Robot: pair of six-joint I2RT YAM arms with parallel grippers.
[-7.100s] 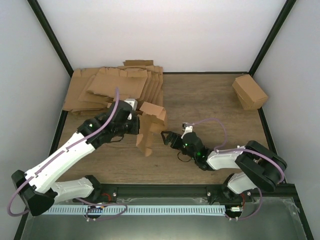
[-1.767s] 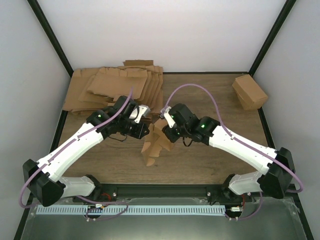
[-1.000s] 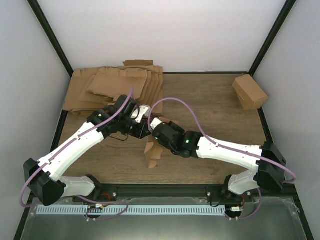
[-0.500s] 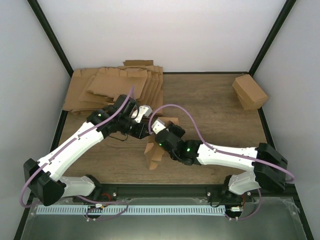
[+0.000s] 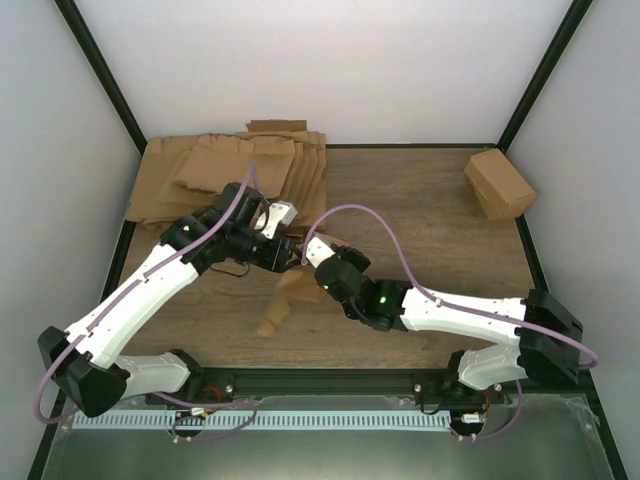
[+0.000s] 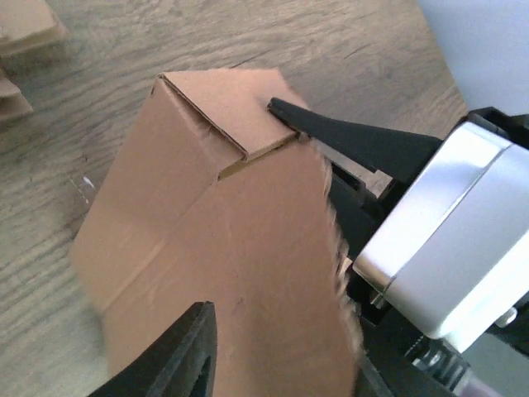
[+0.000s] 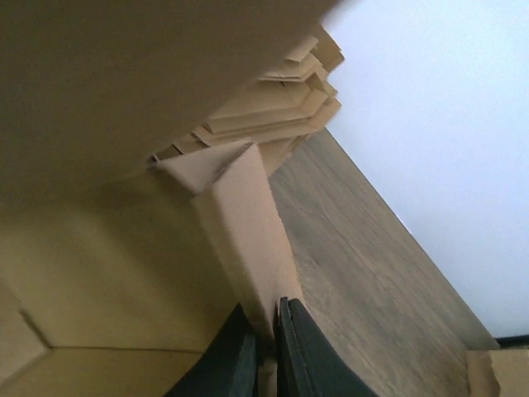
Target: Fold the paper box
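Now paper box (image 5: pixel 280 305) lower, leftward.

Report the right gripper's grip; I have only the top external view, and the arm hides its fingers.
Observer: Right wrist view: the right gripper is pinched shut on a narrow flap of the paper box.
Operator: Now the left one.
Observer: Left wrist view: the left gripper has its jaws apart, a box panel between them, the right gripper's fingertip touching the end flap.
Operator: Describe that end.
Observer: Not closed; the flap's edge sits raised over a dark gap.
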